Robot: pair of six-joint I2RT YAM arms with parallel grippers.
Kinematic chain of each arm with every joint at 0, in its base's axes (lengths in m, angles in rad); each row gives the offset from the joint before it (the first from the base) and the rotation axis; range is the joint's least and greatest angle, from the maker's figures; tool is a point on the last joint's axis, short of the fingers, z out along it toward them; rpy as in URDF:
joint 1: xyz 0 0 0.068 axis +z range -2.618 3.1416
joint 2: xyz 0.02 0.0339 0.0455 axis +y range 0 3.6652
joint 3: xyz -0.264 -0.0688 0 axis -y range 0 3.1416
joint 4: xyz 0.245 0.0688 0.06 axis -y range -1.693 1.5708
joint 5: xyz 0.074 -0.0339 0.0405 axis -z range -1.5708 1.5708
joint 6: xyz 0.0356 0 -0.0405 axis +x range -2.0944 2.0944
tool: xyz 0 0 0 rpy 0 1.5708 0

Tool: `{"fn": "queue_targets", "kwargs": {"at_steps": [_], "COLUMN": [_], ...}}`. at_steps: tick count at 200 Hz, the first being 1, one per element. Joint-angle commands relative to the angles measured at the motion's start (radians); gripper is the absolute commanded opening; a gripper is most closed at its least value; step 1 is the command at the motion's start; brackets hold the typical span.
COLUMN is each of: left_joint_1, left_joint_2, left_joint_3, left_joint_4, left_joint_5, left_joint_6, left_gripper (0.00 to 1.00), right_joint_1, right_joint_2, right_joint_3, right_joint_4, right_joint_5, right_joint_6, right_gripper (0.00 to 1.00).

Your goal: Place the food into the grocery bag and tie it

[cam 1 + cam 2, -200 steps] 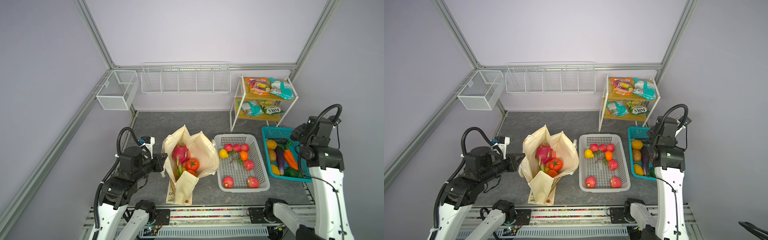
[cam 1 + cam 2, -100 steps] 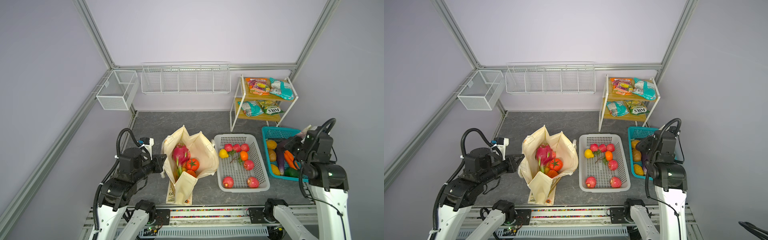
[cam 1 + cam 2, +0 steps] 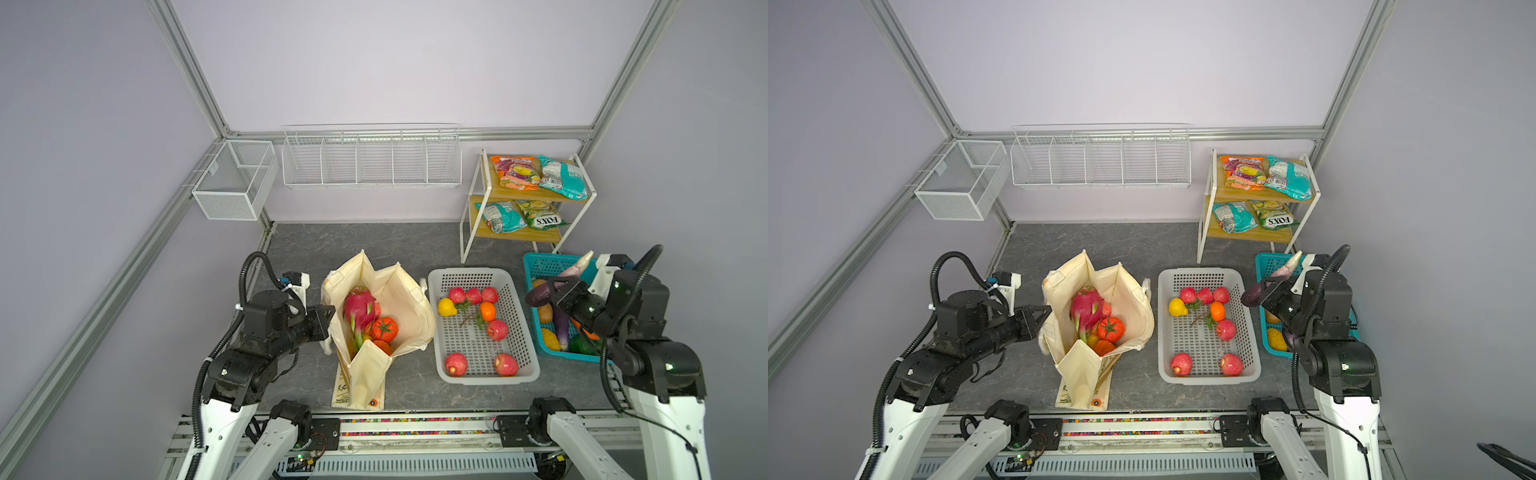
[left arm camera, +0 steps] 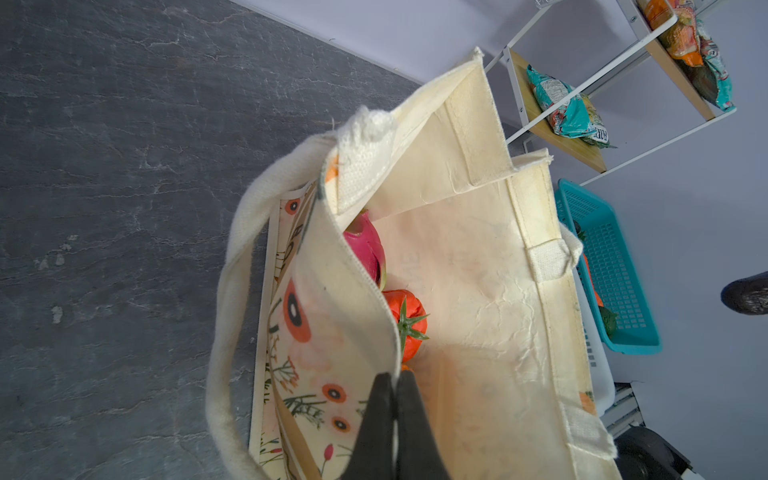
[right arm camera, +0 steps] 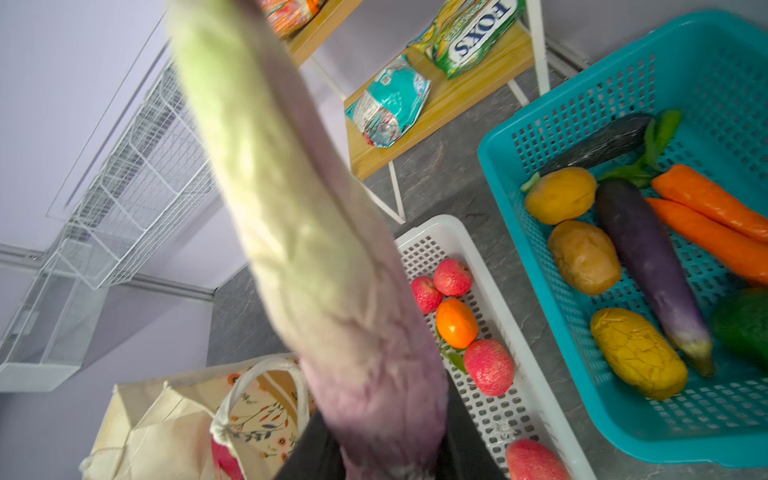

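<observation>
The cream floral grocery bag point(image 3: 405, 291) point(image 3: 1129, 297) stands open left of centre, with a pink dragon fruit point(image 3: 359, 307) and a red-orange tomato-like fruit point(image 3: 384, 328) inside. My left gripper point(image 3: 330, 320) point(image 3: 1045, 316) point(image 4: 397, 380) is shut on the bag's near rim, one finger on each side of the cloth point(image 4: 353, 291). My right gripper point(image 3: 555, 291) point(image 3: 1273, 291) point(image 5: 386, 457) is shut on a purple eggplant point(image 3: 537, 296) point(image 5: 324, 249) with a pale tip, held in the air over the gap between the two baskets.
A white perforated basket point(image 3: 469, 274) with red apples, an orange and a yellow fruit sits right of the bag. The teal basket point(image 3: 540, 266) beyond it holds an eggplant, carrots and yellow produce. A shelf point(image 3: 478, 199) with snack packets stands at the back right. Wire racks hang on the walls.
My right arm has come down and moved left from over the teal basket, carrying the eggplant toward the white basket. The left arm and the bag have not moved.
</observation>
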Motion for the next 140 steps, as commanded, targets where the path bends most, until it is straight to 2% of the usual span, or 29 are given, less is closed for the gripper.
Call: {"fn": "queue_targets", "kwargs": {"at_steps": [1, 31, 49, 100, 118, 140], "left_joint_1": [-0.001, -0.001, -0.001, 0.000, -0.001, 0.000], "left_joint_2": [0.030, 0.024, 0.025, 0.024, 0.019, 0.004], "left_joint_3": [0.015, 0.027, 0.042, 0.069, 0.068, 0.071], "left_joint_4": [-0.057, -0.060, -0.060, -0.096, -0.093, -0.097], "left_joint_5": [0.014, 0.002, -0.001, -0.012, -0.006, -0.001], "left_joint_6": [0.007, 0.005, -0.001, 0.019, 0.015, 0.007], "left_gripper": [0.00, 0.00, 0.00, 0.00, 0.00, 0.00], "right_joint_1": [0.050, 0.148, 0.296, 0.789, 0.904, 0.991], "right_joint_2": [-0.006, 0.022, 0.069, 0.302, 0.399, 0.506], "right_joint_3": [0.012, 0.015, 0.033, 0.143, 0.203, 0.262], "right_joint_4": [0.063, 0.130, 0.166, 0.273, 0.308, 0.342], "right_joint_5": [-0.069, -0.090, -0.050, 0.209, 0.249, 0.253], "right_joint_6": [0.039, 0.066, 0.069, -0.020, -0.070, -0.115], "right_gripper": [0.24, 0.24, 0.24, 0.24, 0.24, 0.24]}}
